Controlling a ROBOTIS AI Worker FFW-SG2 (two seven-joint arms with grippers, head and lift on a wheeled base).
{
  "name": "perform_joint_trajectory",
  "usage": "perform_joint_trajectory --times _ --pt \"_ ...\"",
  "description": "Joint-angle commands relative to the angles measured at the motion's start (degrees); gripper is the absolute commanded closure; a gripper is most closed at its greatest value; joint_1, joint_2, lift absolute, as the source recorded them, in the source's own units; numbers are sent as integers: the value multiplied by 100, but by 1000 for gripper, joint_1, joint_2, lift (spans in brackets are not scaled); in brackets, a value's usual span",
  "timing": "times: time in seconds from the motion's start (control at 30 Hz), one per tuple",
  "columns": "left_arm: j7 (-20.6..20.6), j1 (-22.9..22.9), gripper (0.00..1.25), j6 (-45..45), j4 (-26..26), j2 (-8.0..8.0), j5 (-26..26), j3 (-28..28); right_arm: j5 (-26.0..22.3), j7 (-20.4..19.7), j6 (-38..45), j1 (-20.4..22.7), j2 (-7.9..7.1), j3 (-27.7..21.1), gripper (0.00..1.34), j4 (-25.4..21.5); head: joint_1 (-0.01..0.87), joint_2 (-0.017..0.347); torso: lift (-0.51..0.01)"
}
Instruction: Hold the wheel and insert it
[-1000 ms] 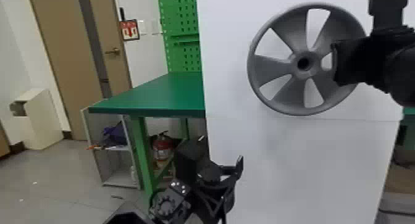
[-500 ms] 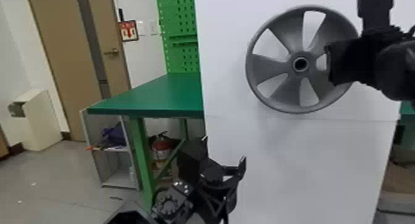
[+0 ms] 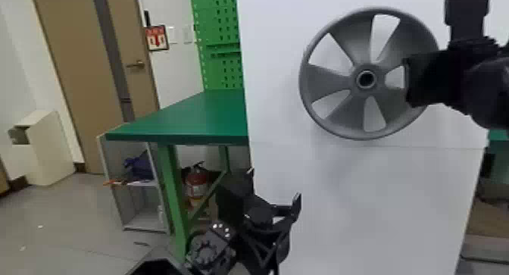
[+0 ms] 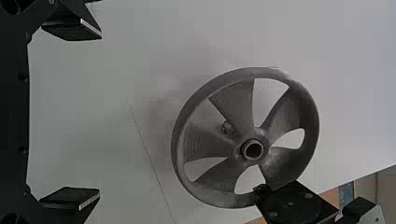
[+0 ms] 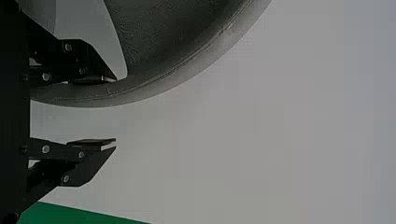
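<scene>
So the wheel (image 3: 329, 79) is just to the left of our right claw (image 5: 116, 111), and that's clearly the nearer hand. That claw is open around the rim: one finger on the spoke side, the other outside with a gap, so we haven't really got a grip. Can't tell if the inner finger touches. The wheel's round, so no long axis worth mentioning; it stands upright with the hub (image 3: 366, 70) facing roughly our way. We'd guess letting go of the rim comes first, and a lopsided release could tilt it.

Behind it is a big white panel (image 3: 363, 202); can't tell what's bearing the wheel. Our left claw (image 4: 100, 113) is lower and further left, fingers spread, nothing between them. Past that, left of the panel, we've got a green table (image 3: 189, 113), a fire extinguisher (image 3: 197, 183) underneath and a brown door (image 3: 72, 73).
</scene>
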Motion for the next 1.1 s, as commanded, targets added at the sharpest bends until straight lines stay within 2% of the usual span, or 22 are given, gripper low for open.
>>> perform_joint_trajectory --times 0.0,0.13,0.37,0.7,0.83,1.07 --pt "-1 76 101 -2 -1 5 18 33 -71 -229 -5 121 7 -65 495 -271 344 327 -443" --pt "8 111 101 7 -1 5 27 51 -203 -194 30 261 7 -74 430 -491 344 327 -443" --pt "-1 138 101 -2 -1 5 18 33 -352 -54 21 490 7 6 427 -798 344 328 -443" --pt "79 252 101 24 -1 -30 79 16 -475 140 -14 973 7 111 426 -1519 344 328 -442" --pt "79 340 101 42 -1 -153 79 103 -475 201 -41 1290 7 164 426 -1950 344 328 -442" --pt "26 498 101 60 -44 -470 -123 402 -563 351 -93 1905 7 190 427 -2609 344 328 -442"
